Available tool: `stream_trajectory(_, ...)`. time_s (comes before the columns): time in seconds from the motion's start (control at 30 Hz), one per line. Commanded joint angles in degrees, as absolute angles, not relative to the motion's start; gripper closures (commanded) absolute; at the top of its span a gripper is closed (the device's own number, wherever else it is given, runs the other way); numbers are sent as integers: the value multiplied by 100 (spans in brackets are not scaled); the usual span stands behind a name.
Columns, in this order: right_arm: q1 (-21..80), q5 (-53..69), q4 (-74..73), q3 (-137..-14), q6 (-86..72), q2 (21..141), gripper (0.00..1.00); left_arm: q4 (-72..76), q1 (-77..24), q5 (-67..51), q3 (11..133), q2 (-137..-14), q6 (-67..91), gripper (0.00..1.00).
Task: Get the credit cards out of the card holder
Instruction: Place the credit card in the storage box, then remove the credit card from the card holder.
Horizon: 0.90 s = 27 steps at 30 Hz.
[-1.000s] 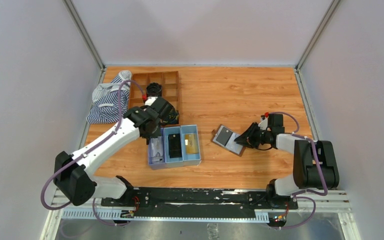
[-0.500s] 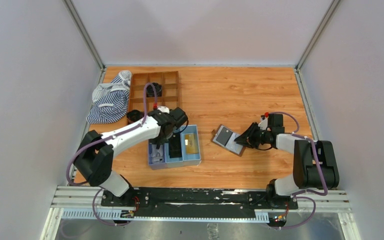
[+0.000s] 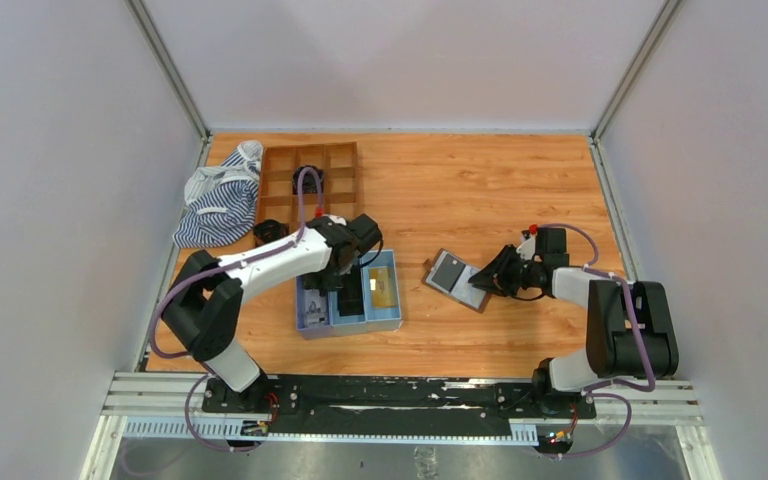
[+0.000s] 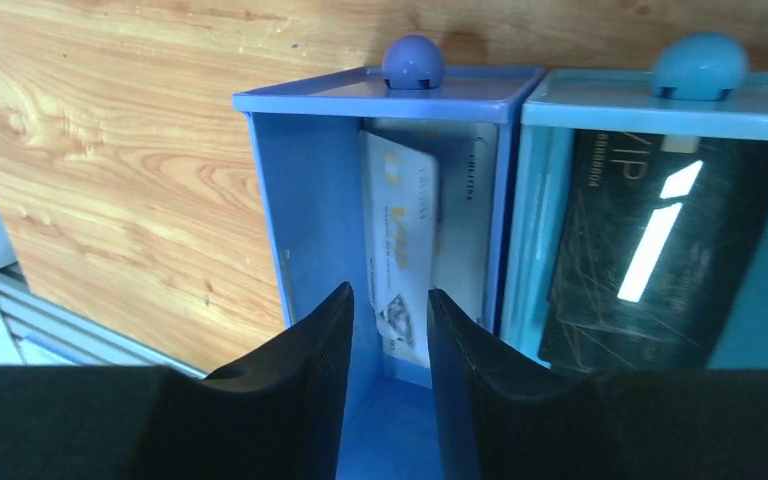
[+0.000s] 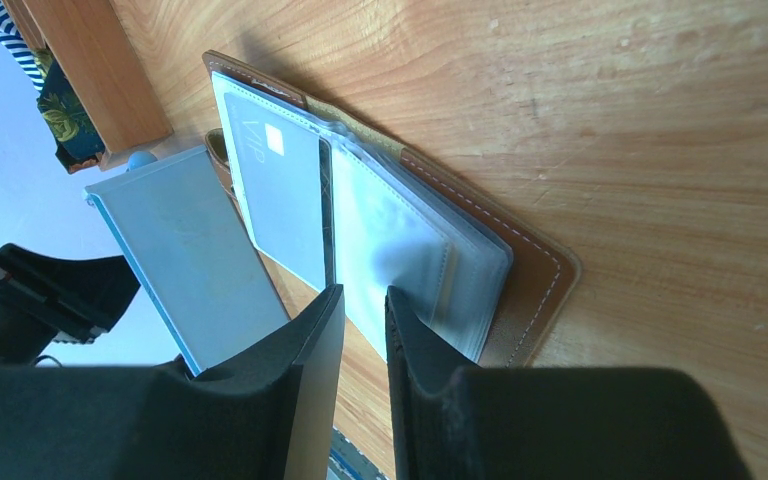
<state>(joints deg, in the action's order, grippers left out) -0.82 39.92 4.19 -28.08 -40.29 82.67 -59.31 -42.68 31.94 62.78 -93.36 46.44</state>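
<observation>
Lying open on the worktop (image 3: 480,190), right of centre and well apart from the tray (image 4: 390,92), the holder (image 3: 457,279) shows its clear sleeves with a grey card (image 5: 275,190) tucked in one page, so the job looks unfinished. Trouble could start with the next pull. If plastic is gripped rather than a card, the light holder would likely lift or drag, since nothing else pins it down. The loose pages could also flop shut over the grey card.

The right claw (image 5: 363,325) meets the holder at the near edge of the sleeves, its fingers a little apart, with clear sleeve showing between them. Whether anything is truly pinched cannot be told.

The left claw (image 4: 388,310) hangs over the tray's end compartment, fingers slightly parted and apparently empty. A white card (image 4: 400,230) stands just beyond them, and a black card (image 4: 620,250) lies in the next compartment.
</observation>
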Motion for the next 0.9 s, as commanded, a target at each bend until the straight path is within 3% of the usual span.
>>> stream_trajectory(0.0, -31, 3056, -201, -2529, -3670, 8387, 73, -5940, -4321, 3092, 6655, -8764, 4492, 60)
stream_trajectory(0.13, -31, 3029, -260, -2571, -3655, 8328, 73, -5923, -4475, 2889, 7342, -8236, 4220, 52)
stream_trajectory(0.37, -29, 2983, -495, -2731, -3546, 8070, 72, -5754, -4953, 2128, 8921, -8620, 3763, 50)
stream_trajectory(0.57, -33, 2962, -764, -2856, -3446, 7743, 70, -3190, -5010, -671, 8242, -9220, 3586, 50)
stream_trajectory(0.77, -28, 2967, -941, -2870, -3358, 7509, 69, -2179, -5005, -1839, 8428, -10436, 3688, 47)
stream_trajectory(0.87, -31, 3094, -913, -2906, -3432, 7489, 69, -2176, -5003, -1819, 8691, -10962, 3617, 46)
